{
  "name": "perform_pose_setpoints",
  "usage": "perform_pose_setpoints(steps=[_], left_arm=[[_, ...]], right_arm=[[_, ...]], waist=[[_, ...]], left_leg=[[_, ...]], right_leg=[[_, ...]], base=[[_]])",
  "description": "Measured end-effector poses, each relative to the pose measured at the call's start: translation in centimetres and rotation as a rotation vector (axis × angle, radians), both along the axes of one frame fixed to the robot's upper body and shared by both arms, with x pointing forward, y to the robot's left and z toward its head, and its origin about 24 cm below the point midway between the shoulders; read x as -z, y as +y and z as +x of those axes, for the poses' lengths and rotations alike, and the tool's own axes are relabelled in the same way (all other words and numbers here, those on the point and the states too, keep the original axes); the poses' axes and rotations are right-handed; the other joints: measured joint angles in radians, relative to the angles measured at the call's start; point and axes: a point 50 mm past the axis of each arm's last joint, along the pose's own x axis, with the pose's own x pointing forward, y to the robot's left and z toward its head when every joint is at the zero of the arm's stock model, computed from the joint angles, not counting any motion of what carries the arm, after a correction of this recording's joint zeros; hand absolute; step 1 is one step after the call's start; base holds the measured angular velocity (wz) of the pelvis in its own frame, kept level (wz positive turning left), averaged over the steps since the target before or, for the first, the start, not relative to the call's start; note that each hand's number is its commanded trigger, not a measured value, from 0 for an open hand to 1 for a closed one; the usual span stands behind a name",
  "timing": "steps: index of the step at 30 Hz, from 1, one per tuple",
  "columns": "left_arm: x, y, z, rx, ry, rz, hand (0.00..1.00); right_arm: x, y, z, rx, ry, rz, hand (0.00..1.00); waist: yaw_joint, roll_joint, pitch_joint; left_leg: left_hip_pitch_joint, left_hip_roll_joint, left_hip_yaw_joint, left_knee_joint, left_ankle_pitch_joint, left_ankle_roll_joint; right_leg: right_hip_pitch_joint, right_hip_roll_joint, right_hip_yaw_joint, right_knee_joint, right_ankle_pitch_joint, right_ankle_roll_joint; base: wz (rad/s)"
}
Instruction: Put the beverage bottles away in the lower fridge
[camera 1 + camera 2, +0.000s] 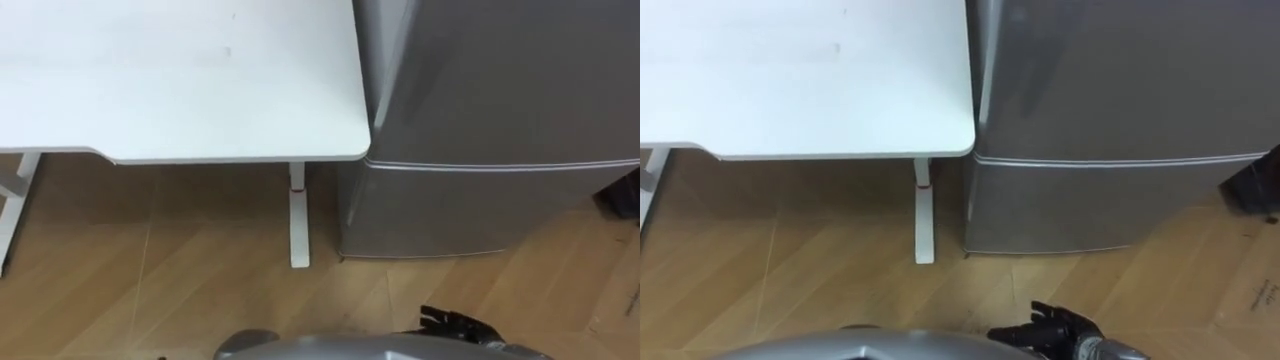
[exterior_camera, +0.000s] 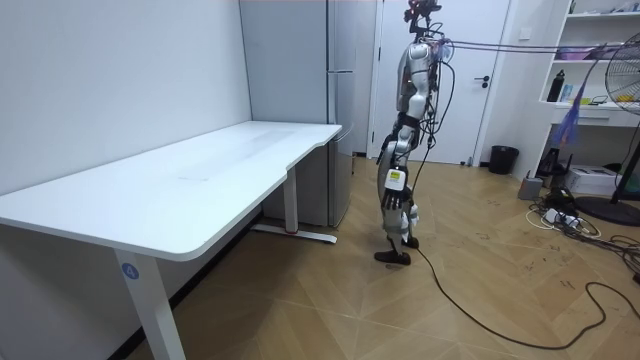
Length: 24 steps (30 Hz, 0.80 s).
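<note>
The silver fridge [image 1: 500,80] stands in front of me to the right, both doors closed. Its lower door [image 1: 470,210] starts below a thin seam and reaches almost to the floor. My right hand [image 1: 1055,325] hangs low near the bottom edge of the eye views, in front of the lower door and well short of it, its dark fingers spread and holding nothing. In the room view I stand upright about a step from the fridge [image 2: 340,100], facing it, with my left hand [image 2: 393,195] down at my side.
A white table [image 1: 180,80] butts against the fridge's left side, its leg and foot [image 1: 298,215] on the wooden floor. A dark object [image 1: 625,195] sits right of the fridge. To my right and behind me are a door [image 2: 440,80], a bin [image 2: 503,159], shelves and a fan [image 2: 620,90].
</note>
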Motion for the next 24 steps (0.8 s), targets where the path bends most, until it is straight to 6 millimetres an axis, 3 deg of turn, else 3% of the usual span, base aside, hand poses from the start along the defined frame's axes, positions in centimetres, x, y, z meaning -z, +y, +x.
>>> perform_pose_setpoints(steps=[8, 10, 14, 24], left_arm=[[0.0, 0.2, -0.4, -0.043, 0.009, -0.009, 0.00], [0.0, 0.2, -0.5, -0.047, 0.022, -0.008, 0.00], [-0.2, 0.7, -0.9, -0.069, 0.033, 0.006, 0.00], [-0.2, 0.8, 0.5, -0.016, 0.026, 0.000, 0.00]], right_arm=[[0.5, -0.7, -0.9, 0.073, 0.060, -0.081, 0.00], [0.5, -1.2, -1.6, 0.138, 0.087, -0.096, 0.00], [0.6, -1.7, -2.4, 0.226, 0.117, -0.107, 0.00], [0.6, -2.1, -3.1, 0.278, 0.143, -0.121, 0.00]], waist=[[-0.003, 0.003, 0.0021], [-0.005, 0.000, 0.0064], [-0.018, 0.001, 0.0065], [-0.030, 0.005, 0.0052]], left_leg=[[0.009, -0.006, -0.020, -0.001, -0.004, 0.002], [0.019, -0.016, -0.024, -0.005, -0.004, 0.003], [0.025, -0.019, -0.031, -0.007, -0.004, 0.004], [0.032, -0.019, -0.039, 0.000, -0.005, 0.005]], right_leg=[[0.016, -0.006, 0.000, -0.003, -0.013, 0.004], [0.025, -0.006, 0.000, -0.002, -0.015, 0.007], [0.034, -0.006, -0.002, -0.003, -0.018, 0.011], [0.034, -0.007, 0.004, -0.001, -0.019, 0.010]], base=[[0.10], [0.00], [0.05], [0.00]])
